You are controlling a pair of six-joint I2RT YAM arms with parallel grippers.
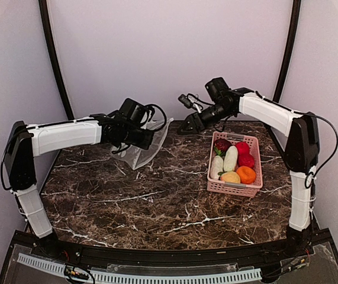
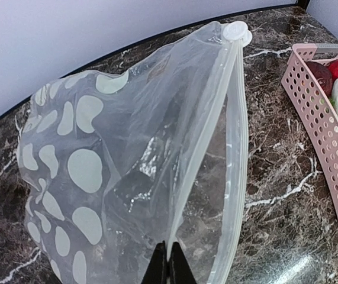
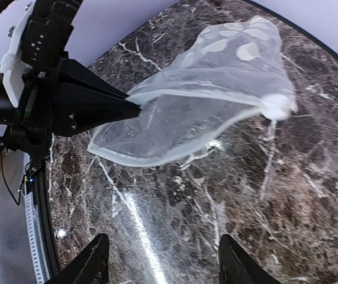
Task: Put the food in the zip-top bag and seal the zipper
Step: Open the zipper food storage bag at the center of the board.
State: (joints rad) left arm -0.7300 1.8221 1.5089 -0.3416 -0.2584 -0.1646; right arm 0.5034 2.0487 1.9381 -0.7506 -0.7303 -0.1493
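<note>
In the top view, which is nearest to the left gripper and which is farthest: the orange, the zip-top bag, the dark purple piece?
1. zip-top bag, pinched by the left gripper
2. dark purple piece, far left corner of the basket
3. orange, near right corner of the basket

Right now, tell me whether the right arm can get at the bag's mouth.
Probably yes. The right gripper is open and faces the zip-top bag, whose mouth edge the left gripper holds pinched; only bare table lies between them.
</note>
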